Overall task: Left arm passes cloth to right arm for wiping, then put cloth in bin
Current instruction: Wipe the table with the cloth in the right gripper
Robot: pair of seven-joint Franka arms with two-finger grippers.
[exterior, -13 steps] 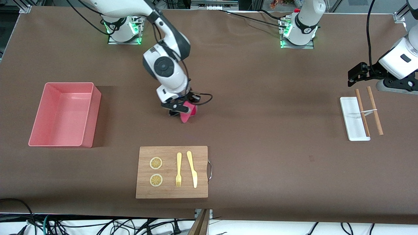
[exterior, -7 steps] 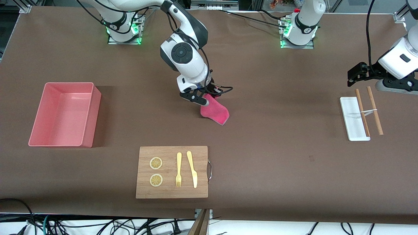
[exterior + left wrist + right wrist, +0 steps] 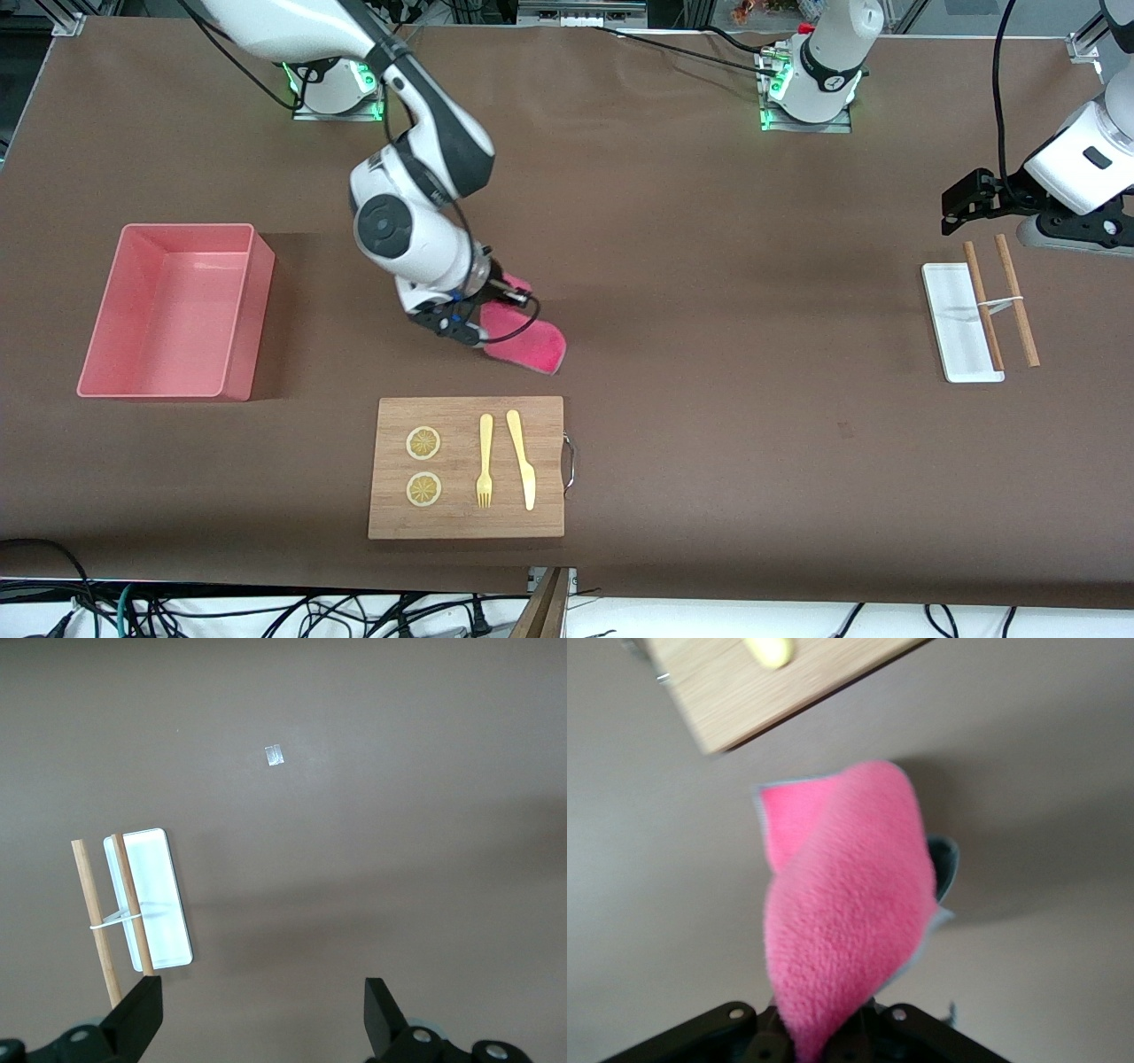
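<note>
Front view: right gripper (image 3: 474, 330) clamps cloth (image 3: 527, 341) near cutting board (image 3: 467, 467).

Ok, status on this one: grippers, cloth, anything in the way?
Right gripper shut on cloth, dragging it on the table. Left gripper open, waiting over chopsticks. Cutting board close by; bin unobstructed.

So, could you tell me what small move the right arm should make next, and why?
Probably another short wiping stroke across the brown table, keeping clear of the wooden cutting board. The right gripper is shut on the magenta-pink terry cloth, which drags on the table; the salmon-pink plastic bin holds nothing. The left gripper waits open over the chopsticks.
</note>
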